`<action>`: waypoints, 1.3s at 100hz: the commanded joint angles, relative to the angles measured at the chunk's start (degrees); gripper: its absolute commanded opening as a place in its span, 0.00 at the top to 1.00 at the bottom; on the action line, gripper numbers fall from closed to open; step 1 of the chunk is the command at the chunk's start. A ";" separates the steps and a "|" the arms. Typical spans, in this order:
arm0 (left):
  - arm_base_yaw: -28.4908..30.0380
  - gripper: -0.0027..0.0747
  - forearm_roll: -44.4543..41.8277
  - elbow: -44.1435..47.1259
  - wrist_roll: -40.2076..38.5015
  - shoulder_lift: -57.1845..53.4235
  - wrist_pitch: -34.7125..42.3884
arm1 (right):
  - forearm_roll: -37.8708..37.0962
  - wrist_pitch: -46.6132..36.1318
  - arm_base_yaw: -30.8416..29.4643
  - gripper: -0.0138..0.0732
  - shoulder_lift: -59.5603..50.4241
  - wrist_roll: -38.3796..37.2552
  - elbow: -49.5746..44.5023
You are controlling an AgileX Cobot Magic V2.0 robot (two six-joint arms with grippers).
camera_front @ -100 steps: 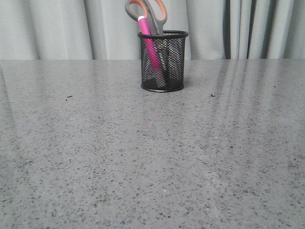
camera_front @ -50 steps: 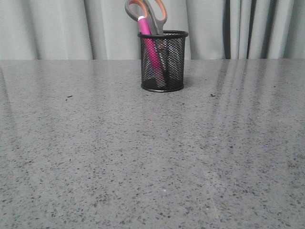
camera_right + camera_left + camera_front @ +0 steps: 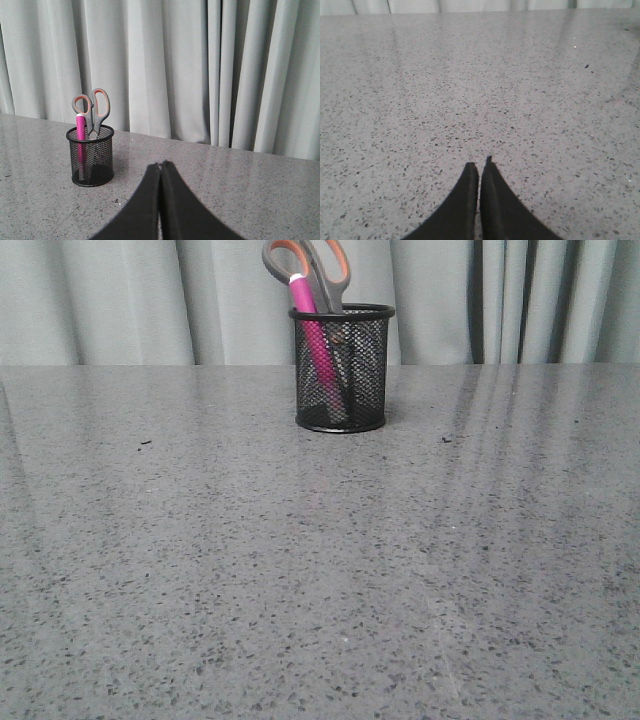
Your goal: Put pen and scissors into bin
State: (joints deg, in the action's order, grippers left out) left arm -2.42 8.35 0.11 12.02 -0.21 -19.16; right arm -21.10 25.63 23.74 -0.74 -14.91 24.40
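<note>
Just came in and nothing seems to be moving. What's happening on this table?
Nothing is being handled right now. The pink pen and the scissors both stand in the black mesh bin at the far side of the table, scissor handles sticking up above the rim. The left gripper and the right gripper are shut and empty, well away from the bin.
</note>
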 commanded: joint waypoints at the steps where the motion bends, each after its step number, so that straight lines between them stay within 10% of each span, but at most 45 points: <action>1: 0.11 0.99 0.98 2.50 -0.62 -1.91 2.72 | -0.59 -4.06 0.03 0.93 -0.87 0.39 1.08; 22: 0.11 0.99 1.08 2.50 -0.62 -1.91 2.72 | 3.49 -2.83 -3.85 0.93 -0.87 -4.28 -3.35; 45: 0.11 0.99 1.08 2.50 -0.62 -1.91 2.72 | 22.57 -17.67 -19.10 0.93 -0.65 13.41 -17.71; 63: 0.11 0.99 1.08 2.50 -0.62 -1.91 2.72 | 23.32 -20.38 -27.12 0.93 -0.90 17.95 -25.24; 130: 0.11 0.99 1.08 2.50 -0.62 -1.91 2.75 | 22.97 -9.69 -27.92 0.93 -0.91 17.95 -25.89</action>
State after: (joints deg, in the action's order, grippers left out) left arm -2.42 8.55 0.11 12.02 -0.21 -19.16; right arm 1.85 18.86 -3.81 -0.77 2.31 -0.64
